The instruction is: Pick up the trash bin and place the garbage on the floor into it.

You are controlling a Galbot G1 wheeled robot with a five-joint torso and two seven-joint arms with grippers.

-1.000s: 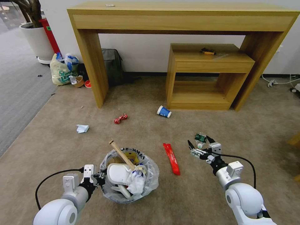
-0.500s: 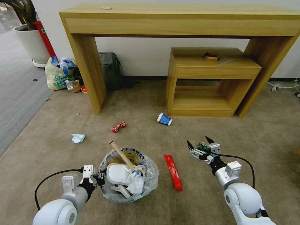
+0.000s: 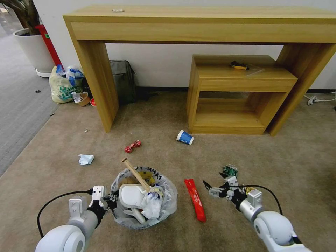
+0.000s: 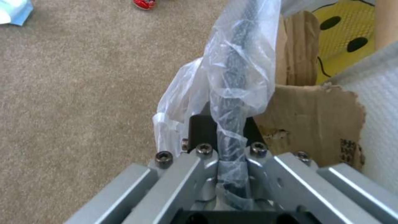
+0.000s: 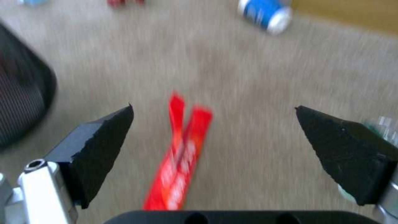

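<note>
Two risks w/ right gripper (image 3: 214,181) spread wide over flat red wrapper (image 3: 195,199): pinching carpet (image 3: 245,150) not film, or nudging trash bin (image 3: 143,199), rim clamped in left gripper (image 3: 106,202), held up beside wrapper.

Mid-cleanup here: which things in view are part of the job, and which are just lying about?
Job:
- trash bin, held at its rim by the left gripper
- long red wrapper, below the open right gripper
- blue cup
- small red wrapper
- crumpled paper
- green crushed bottle

Lying about:
- tied shopping bag
- brown bowl
- grey backpack
- wooden tables
</note>
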